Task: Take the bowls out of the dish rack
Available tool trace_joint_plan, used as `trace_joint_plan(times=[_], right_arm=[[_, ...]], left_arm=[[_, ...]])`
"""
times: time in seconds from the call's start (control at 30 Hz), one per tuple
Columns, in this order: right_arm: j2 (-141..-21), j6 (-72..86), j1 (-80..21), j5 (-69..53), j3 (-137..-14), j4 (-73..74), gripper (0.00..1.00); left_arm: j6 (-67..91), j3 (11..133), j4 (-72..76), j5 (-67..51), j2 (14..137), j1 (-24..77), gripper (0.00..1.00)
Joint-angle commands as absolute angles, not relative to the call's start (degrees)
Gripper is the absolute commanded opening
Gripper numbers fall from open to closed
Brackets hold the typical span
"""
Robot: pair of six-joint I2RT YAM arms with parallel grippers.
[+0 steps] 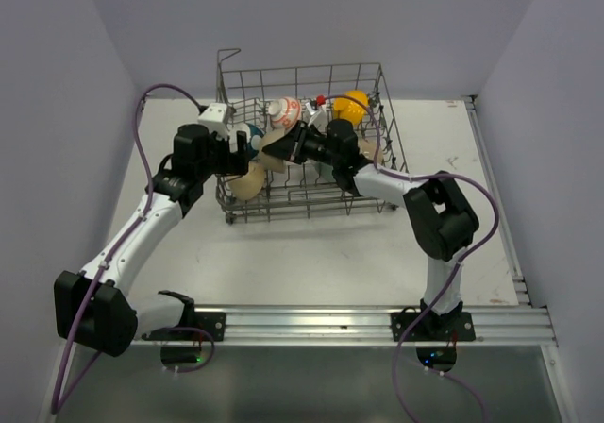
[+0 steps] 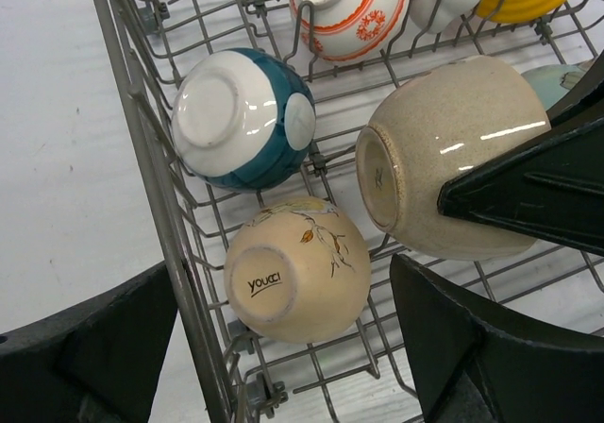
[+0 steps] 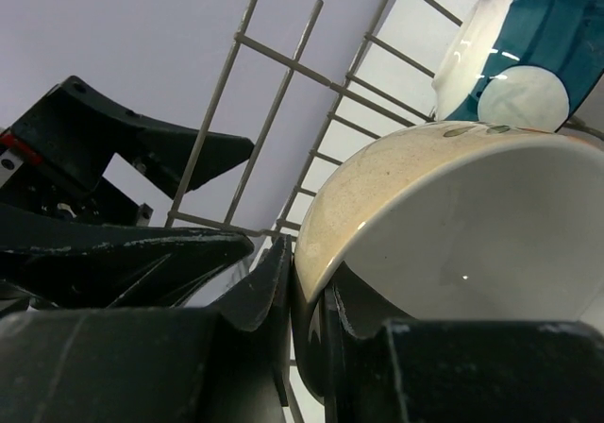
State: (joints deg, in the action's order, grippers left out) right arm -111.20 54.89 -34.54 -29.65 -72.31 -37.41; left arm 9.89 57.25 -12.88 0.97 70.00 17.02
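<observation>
By the table's far edge, the right gripper (image 3: 304,286) pinches the speckled bowl (image 2: 444,149) by its rim, likely to lift it from the dish rack (image 1: 283,208); the left gripper (image 2: 283,321) hangs open.

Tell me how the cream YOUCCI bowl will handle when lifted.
The cream bowl looks smooth ceramic, so probably rigid, slippery and chippable. Lying on its side on the dish rack wires, its round body may roll into the speckled bowl.

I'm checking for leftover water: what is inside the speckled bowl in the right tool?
The speckled bowl shows a bare white glazed inside, nothing visible in it. Its lower part is covered by the right tool.
</observation>
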Motion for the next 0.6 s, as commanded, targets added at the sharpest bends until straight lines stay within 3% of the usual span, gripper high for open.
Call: trace_joint_plan(times=[0.0, 0.1, 0.37, 0.57], right_arm=[[-108.55, 54.85, -35.07, -33.13, -74.53, -37.45, 0.05], [-107.76, 53.79, -34.98, -33.31, -75.58, -35.69, 0.02], [-104.60, 51.34, -34.54, -33.22, -78.13, -30.68, 0.00], [-99.59, 38.70, -34.54, -27.52, -82.79, -14.43, 0.00]], left_arm=[[10.98, 55.81, -16.08, -0.26, 69.35, 17.49, 0.94], [11.25, 55.72, -16.00, 1.67, 68.73, 17.49, 1.00], [12.04, 54.93, -14.68, 2.46, 66.27, 17.49, 1.00], [13.01, 54.41, -13.98, 4.22, 64.43, 17.40, 1.00]])
